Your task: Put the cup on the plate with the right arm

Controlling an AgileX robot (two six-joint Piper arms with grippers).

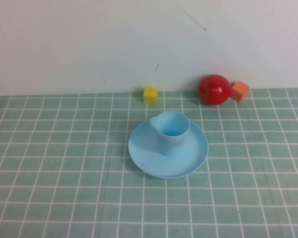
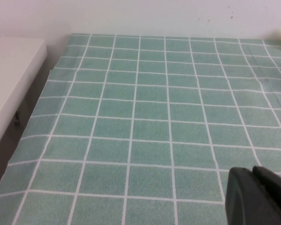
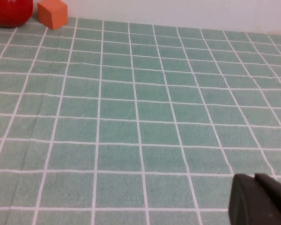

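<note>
On the plate (image 1: 144, 156) mid-table the cup (image 1: 172, 131) stands upright, so the clenched right gripper (image 3: 260, 199) and left gripper (image 2: 257, 194), apparently closed too, should stay parked clear.

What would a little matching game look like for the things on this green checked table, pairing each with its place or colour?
Things:
1. cup
2. plate
3. yellow block
4. orange block

Descriptions:
A. touching the red apple by the wall
B. standing upright on the plate
C. alone by the wall, behind the plate
D. widest thing, flat on the tablecloth

Pairs: 1-B, 2-D, 3-C, 4-A

The right gripper and left gripper hold nothing, away from the cup.
</note>
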